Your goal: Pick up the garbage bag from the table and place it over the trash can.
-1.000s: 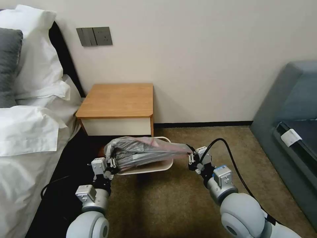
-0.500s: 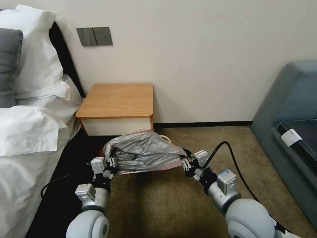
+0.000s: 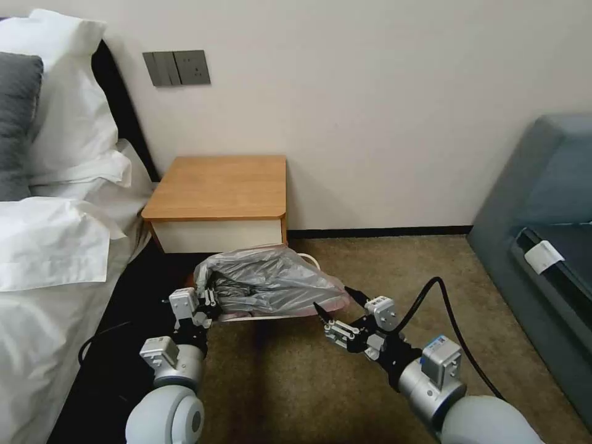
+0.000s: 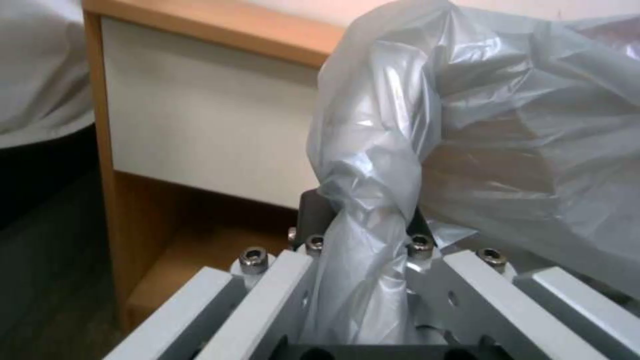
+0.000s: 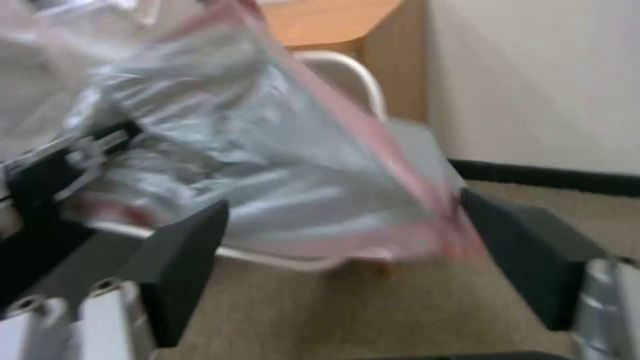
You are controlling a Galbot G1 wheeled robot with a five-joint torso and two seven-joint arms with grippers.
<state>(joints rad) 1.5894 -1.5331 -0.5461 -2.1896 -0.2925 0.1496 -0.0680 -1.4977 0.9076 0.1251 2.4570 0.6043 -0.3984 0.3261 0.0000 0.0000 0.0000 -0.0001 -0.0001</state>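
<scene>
The grey garbage bag (image 3: 271,280) with its pinkish rim lies crumpled over the beige trash can (image 3: 310,257), which stands on the carpet in front of the table (image 3: 222,185). My left gripper (image 3: 206,303) is at the bag's left end, shut on a twisted bunch of the plastic (image 4: 360,270). My right gripper (image 3: 333,298) hangs just right of the bag, open, with nothing between its fingers (image 5: 183,250). In the right wrist view the bag (image 5: 267,165) sits beyond the spread fingers, and the can's rim (image 5: 357,75) shows behind it.
A bed with white pillows (image 3: 49,246) runs along the left. A grey sofa (image 3: 542,209) stands at the right. The wall is close behind the table. Brown carpet (image 3: 382,259) lies open between can and sofa.
My right gripper has let go of the bag's rim, opened and drawn back toward me. The stretched bag has slumped onto the can. The left gripper keeps its hold.
</scene>
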